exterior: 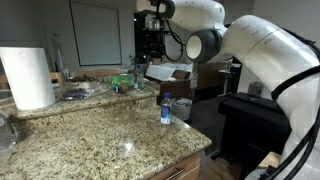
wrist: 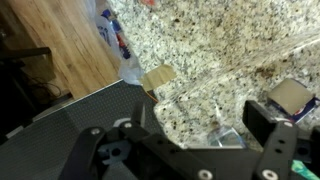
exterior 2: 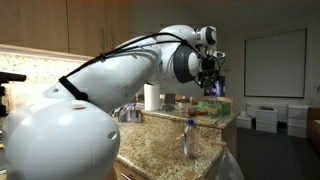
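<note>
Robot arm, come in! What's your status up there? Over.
Gripper open, empty, high above the counter. Water bottle upright near the counter edge, untouched. Paper towel roll far off, nothing beside the bottle.

A small clear plastic bottle (exterior: 166, 108) stands upright on the speckled granite counter (exterior: 100, 135), out toward its front corner and close to the edge, with nothing touching it. A blue label wraps its middle, and its top is narrow with a blue cap. In both exterior views it stands alone on a bare stretch of stone (exterior 2: 188, 140), well apart from the clutter at the far end of the counter. In the wrist view a plastic bag shows near the top of the picture (wrist: 114, 35), where it seems blue with some red. Its clear plastic hangs by the counter's edge, with the wooden floor (wrist: 60, 50) beyond.
</note>
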You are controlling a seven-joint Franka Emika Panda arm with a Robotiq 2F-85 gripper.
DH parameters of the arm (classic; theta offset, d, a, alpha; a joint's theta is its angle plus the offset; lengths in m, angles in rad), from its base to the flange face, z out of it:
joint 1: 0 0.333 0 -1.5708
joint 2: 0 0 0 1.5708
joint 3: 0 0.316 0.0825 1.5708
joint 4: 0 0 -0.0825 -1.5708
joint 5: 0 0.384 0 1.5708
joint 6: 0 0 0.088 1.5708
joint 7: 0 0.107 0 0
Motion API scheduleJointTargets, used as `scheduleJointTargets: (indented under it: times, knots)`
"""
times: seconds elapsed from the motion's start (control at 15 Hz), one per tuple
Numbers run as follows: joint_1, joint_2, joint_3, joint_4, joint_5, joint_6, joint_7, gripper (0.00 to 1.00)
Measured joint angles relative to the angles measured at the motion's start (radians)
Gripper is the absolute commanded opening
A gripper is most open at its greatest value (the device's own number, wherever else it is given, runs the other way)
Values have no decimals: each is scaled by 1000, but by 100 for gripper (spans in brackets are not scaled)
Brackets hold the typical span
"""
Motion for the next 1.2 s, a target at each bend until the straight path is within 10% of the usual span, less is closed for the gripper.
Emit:
scheduleJointTargets:
  times: [1.2]
  knots:
    - [-473, 146, -117, -29, -35, 270, 289, 100]
